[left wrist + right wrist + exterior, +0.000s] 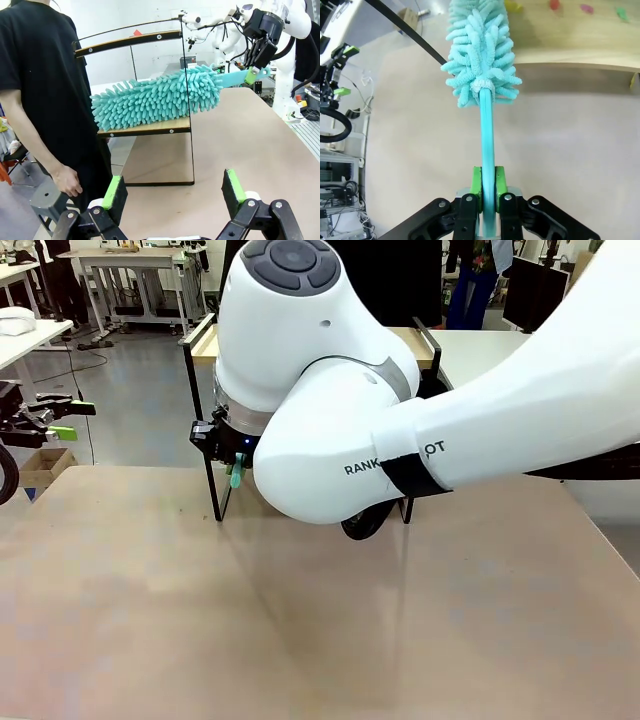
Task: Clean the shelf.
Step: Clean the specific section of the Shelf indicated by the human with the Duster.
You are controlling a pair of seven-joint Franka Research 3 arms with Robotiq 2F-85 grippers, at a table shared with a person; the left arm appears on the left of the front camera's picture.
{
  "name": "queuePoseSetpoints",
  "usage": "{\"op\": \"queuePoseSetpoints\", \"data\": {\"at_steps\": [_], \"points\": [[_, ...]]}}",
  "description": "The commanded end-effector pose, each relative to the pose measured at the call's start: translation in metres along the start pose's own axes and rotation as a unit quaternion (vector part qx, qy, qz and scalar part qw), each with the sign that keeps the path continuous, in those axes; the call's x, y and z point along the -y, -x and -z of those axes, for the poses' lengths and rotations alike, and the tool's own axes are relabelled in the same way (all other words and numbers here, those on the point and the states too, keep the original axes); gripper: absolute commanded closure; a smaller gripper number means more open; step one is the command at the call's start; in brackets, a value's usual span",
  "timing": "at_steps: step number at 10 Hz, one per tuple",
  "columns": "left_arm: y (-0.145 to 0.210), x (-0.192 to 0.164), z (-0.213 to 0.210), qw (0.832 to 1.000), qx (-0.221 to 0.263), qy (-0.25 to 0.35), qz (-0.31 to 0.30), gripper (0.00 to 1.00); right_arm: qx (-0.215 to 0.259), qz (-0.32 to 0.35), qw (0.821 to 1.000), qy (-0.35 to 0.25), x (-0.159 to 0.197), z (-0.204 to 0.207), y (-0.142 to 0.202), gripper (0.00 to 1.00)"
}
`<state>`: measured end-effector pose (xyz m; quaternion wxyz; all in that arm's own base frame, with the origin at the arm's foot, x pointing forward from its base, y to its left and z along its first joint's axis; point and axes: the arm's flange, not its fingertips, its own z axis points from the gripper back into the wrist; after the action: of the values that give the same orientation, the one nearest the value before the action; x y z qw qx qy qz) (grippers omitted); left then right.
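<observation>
The shelf (145, 129) is a two-board wooden rack in a thin black frame, standing at the table's far side. In the front view my right arm covers most of the shelf (205, 340). A fluffy teal duster (155, 97) lies along the lower board. My right gripper (488, 182) is shut on the duster's flat teal handle (487, 150), seen from the side as the right gripper (255, 70). Small coloured bits (586, 8) lie on a wooden board (570, 35) beside the duster head (480, 55). My left gripper (175, 192) is open and holds nothing, well short of the shelf.
A person in a black shirt (35, 75) stands close behind the shelf, one hand (67, 182) hanging down. The brown tabletop (320, 620) is bare in front of the shelf. My left gripper (72, 420) hovers off the table's left edge. Other tables stand farther back.
</observation>
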<state>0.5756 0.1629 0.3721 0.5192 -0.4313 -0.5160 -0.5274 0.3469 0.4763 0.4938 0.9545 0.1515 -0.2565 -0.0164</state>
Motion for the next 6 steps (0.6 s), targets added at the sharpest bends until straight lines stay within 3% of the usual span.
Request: {"op": "queuePoseSetpoints", "data": {"at_steps": [1,2,3,6], "points": [[-0.003,0.002,0.000,1.000,-0.003,0.004,0.005,0.00,-0.015,0.013,1.000,0.008,-0.055,0.055,-0.025,0.86],[-0.003,0.002,0.000,1.000,-0.003,0.004,0.005,0.00,-0.014,0.012,1.000,0.001,-0.054,0.056,-0.026,0.86],[-0.003,0.002,0.000,1.000,-0.003,0.004,0.005,0.00,-0.005,0.001,1.000,0.003,0.001,0.001,0.001,0.86],[-0.003,0.002,0.000,1.000,-0.003,0.004,0.005,0.00,-0.005,0.001,1.000,0.003,0.001,0.001,0.001,0.86]]}}
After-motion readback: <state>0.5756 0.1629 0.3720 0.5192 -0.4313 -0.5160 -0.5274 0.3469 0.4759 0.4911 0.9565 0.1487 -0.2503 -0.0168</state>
